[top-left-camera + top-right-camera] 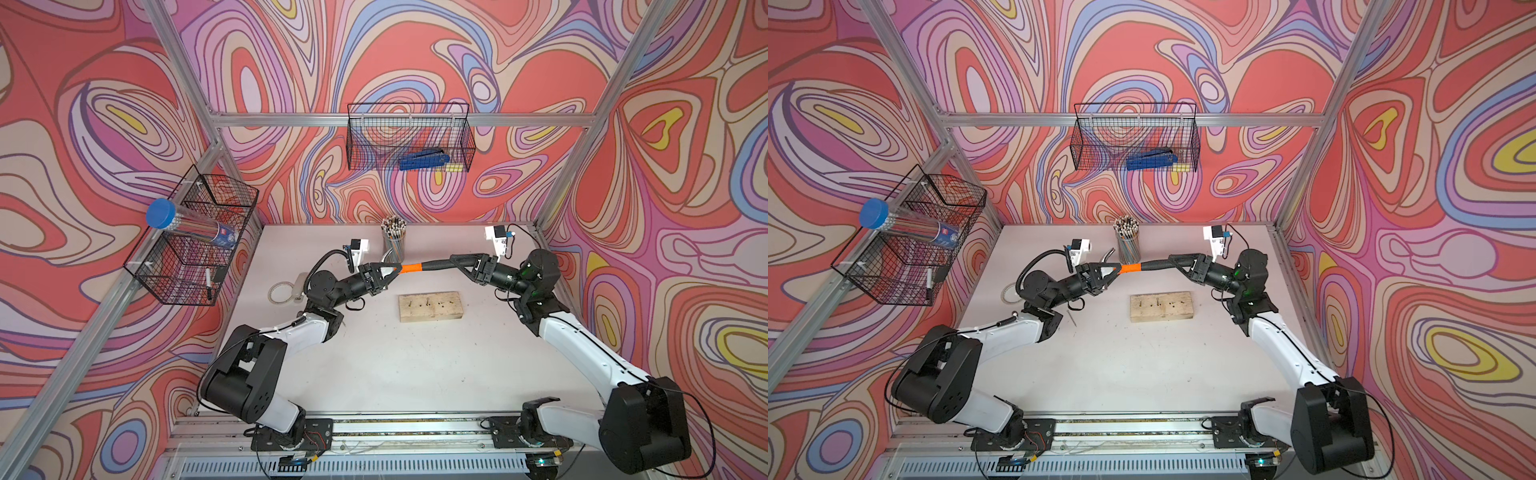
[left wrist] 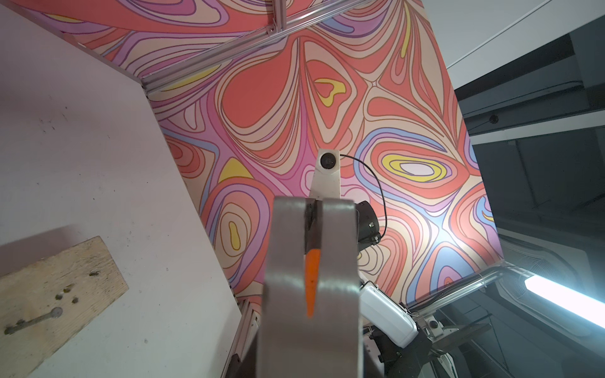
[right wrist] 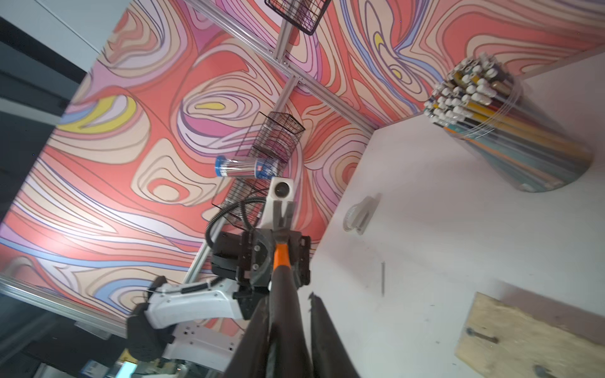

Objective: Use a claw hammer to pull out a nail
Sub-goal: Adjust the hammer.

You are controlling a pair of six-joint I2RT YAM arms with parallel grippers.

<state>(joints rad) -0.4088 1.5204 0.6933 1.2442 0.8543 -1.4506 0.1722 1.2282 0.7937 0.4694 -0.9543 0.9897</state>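
A white table (image 1: pixel 395 374) stands inside a booth with swirling red, pink and purple walls. Two robot arms hold the claw hammer (image 1: pixel 419 266) level in the air, above the far middle of the table. The left gripper (image 1: pixel 392 272) is clamped on the hammer where the steel head meets the orange neck. The right gripper (image 1: pixel 459 262) has a finger on each side of the black handle, but whether it is squeezing cannot be told.

Just nearer than the hammer, a wooden block (image 1: pixel 430 306) lies flat on the table. A nail (image 2: pixel 36 320) lies over on its top face.

Behind the hammer head stands an upright clear cup (image 1: pixel 395 249) packed with pencils (image 1: pixel 393 224).

A black wire basket (image 1: pixel 361 137) hangs on the far wall and holds a blue hand tool (image 1: pixel 422 160).

A second wire basket (image 1: pixel 174 286) hangs on the left wall. A clear tube with a blue cap (image 1: pixel 195 226) leans out of it, and a white marker (image 1: pixel 209 282) stands in its near compartment.

A tape roll (image 1: pixel 282 293) lies on the table's left side.
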